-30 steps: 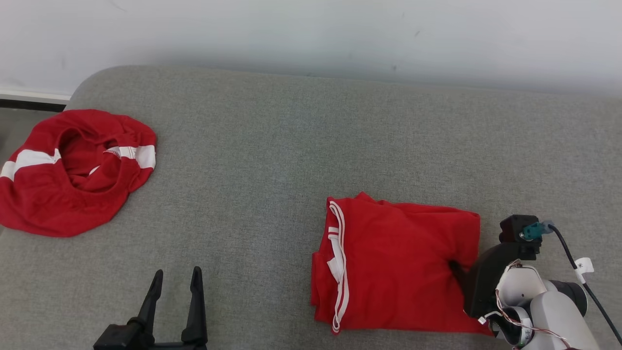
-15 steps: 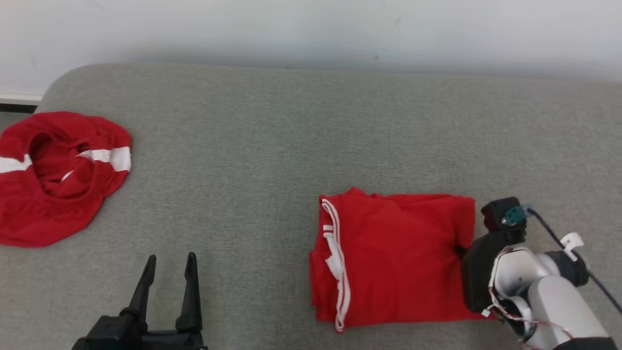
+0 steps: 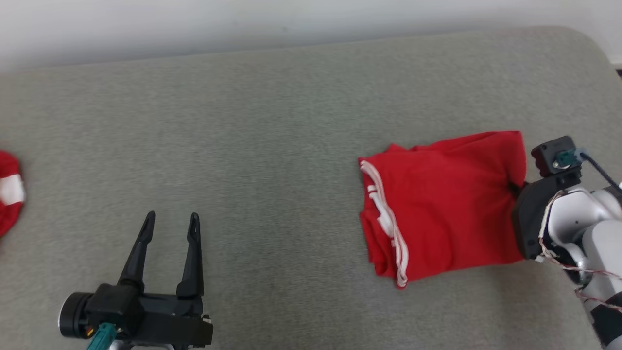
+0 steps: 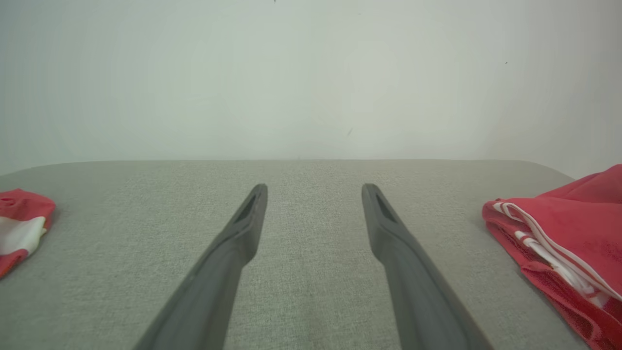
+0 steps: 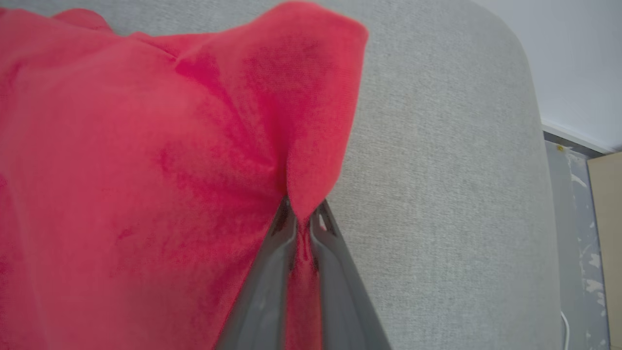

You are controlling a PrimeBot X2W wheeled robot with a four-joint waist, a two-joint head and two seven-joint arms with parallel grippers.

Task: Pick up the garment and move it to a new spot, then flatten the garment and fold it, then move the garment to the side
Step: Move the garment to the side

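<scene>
The garment (image 3: 447,204) is a folded red piece with white stripes along its left edge, lying on the right side of the grey cushion. My right gripper (image 3: 516,185) is shut on its right edge; in the right wrist view the fingers (image 5: 284,228) pinch a raised fold of the red garment (image 5: 146,160). My left gripper (image 3: 170,222) stands open over bare cushion at the lower left, well apart from the garment, with nothing between its fingers (image 4: 243,228). The garment's striped edge (image 4: 559,238) shows at the right of the left wrist view.
A second red and white garment (image 3: 9,197) lies at the cushion's far left edge, also seen as a red and white heap (image 4: 22,221). The grey cushion (image 3: 272,146) ends at a pale wall behind. Beyond its rounded right end (image 5: 529,97) is floor (image 5: 578,204).
My right gripper has shut on the garment's right edge and pulled it toward the cushion's right end. The head camera has turned right, sliding the other garment to the picture's left edge.
</scene>
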